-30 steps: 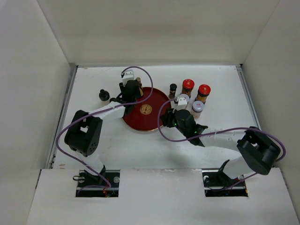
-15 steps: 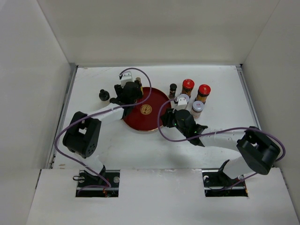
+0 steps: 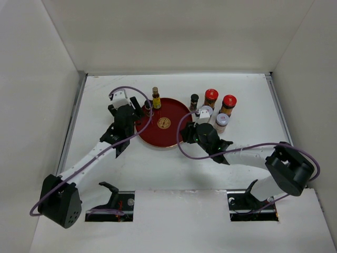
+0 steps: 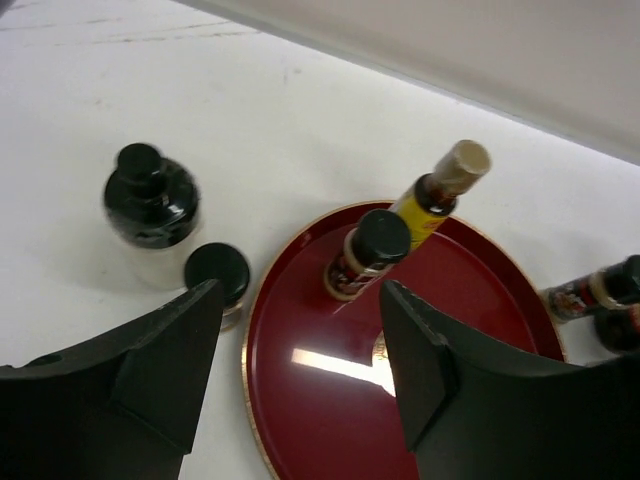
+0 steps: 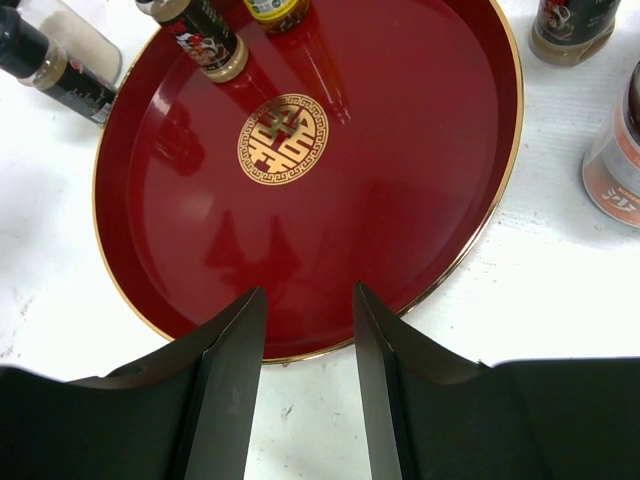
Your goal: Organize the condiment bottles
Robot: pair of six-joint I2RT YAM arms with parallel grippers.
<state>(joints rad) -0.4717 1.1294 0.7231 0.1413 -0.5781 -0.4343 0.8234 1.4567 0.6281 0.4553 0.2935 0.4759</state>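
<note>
Only the yellow-labelled bottle [image 3: 156, 98] and one black-capped bottle [image 4: 368, 252] are stood on the round dark-red tray [image 3: 169, 137]. The red-lidded jars [image 3: 211, 96] and the rest are left on the white tabletop [image 3: 158, 169]. The left end effector [image 4: 300, 305] and the right end effector [image 5: 308, 300] are seen apart and empty.

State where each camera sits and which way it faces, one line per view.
Top external: above and behind the bases, looking down; both arms show, left gripper and right gripper flanking the tray.
Left wrist: looks obliquely across the tray; own fingers show.
Right wrist: looks down at the tray; own fingers show.
Shared: both wrist views show the yellow-labelled bottle.
</note>
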